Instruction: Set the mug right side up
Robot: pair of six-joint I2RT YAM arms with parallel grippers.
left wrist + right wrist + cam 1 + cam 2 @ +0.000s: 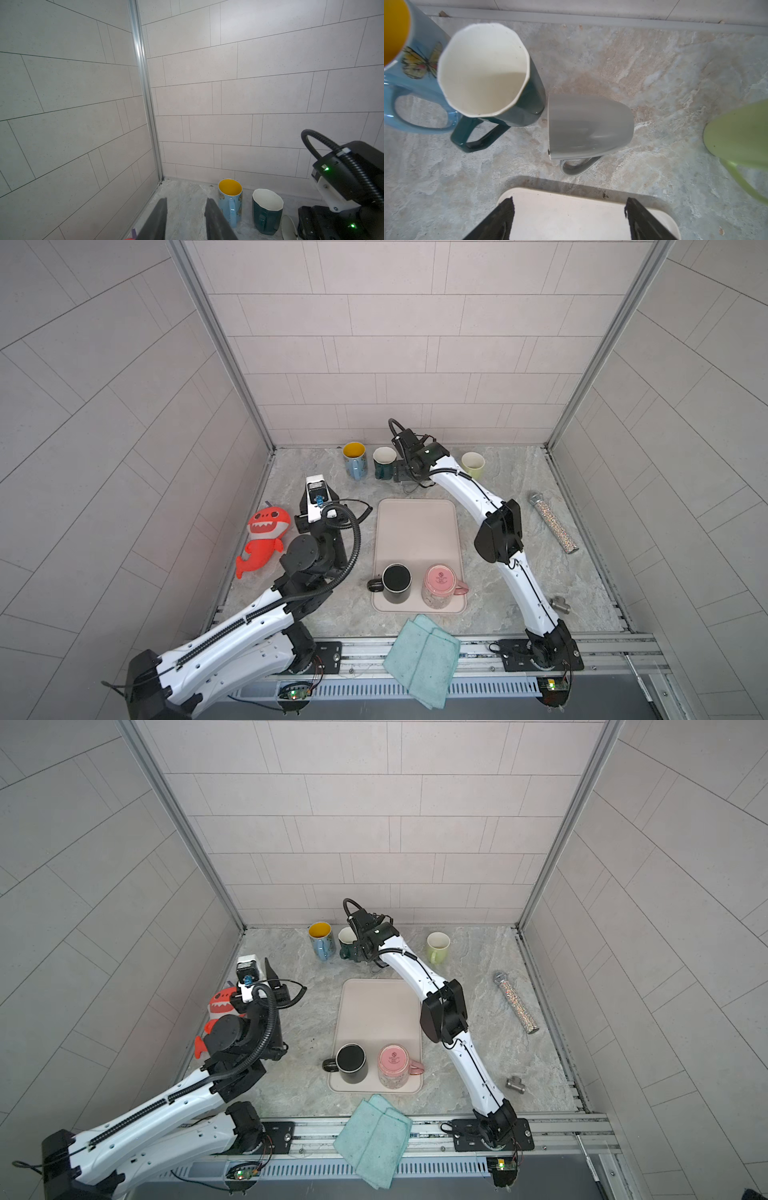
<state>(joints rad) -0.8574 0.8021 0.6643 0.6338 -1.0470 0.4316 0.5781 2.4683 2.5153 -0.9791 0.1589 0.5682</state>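
your right gripper (569, 208) hangs released, jaws wide and empty, at the upper middle of both top views. just past its fingertips the grey mug (589, 126) lies on its side on the stone table (675, 72). its mouth faces the dark green mug (483, 70) just beside it, and its handle points toward the tray (571, 228). your left gripper (186, 212), at middle left in the top views, holds nothing, jaws slightly apart. low on the tray, a pink mug (440, 578) stands bottom up beside a black mug (397, 577).
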